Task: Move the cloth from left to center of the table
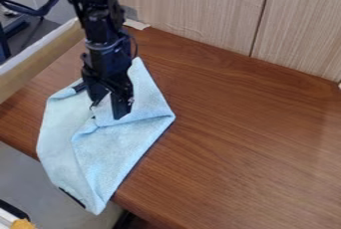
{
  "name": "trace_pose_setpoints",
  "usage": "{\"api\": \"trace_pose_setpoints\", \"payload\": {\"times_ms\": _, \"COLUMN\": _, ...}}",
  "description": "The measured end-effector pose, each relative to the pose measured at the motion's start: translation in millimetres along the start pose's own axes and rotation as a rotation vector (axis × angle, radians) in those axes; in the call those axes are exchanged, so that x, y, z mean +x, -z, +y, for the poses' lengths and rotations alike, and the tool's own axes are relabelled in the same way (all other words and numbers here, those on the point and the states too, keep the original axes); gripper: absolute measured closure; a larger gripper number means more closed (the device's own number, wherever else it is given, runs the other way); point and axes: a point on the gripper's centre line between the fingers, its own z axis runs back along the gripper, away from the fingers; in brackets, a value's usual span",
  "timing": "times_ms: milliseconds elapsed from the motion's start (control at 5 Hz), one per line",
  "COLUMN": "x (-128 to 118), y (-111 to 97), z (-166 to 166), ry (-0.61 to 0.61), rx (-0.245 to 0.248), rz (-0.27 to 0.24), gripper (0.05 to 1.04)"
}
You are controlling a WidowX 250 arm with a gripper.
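Observation:
The light blue cloth (113,146) lies folded and creased on the left part of the brown wooden table (246,138). Its lower corner hangs out past the table's front edge. Over the cloth's upper part, the black gripper (108,110) points down, its two fingers apart and open. Pale blue fabric shows between and around the fingertips. The gripper and arm hide some of the cloth's top portion.
A light wood-grain panel (200,6) stands along the table's back edge. At the left is a pale wooden rail (40,63), with dark equipment beyond it. The table's front edge slants below the cloth, and grey floor shows at the lower left.

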Motion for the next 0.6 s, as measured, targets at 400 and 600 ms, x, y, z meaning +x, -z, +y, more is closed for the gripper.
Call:
{"api": "trace_pose_setpoints", "payload": {"times_ms": 400, "x": -5.5, "y": 27.0, "z": -1.1, "ry": -0.039, "rx": -0.018, "rz": -0.013, "gripper": 0.082}}
{"api": "trace_pose_setpoints", "payload": {"times_ms": 600, "x": -1.1, "y": 30.4, "z": -1.6, "ry": -0.039, "rx": -0.018, "rz": -0.010, "gripper": 0.083}}
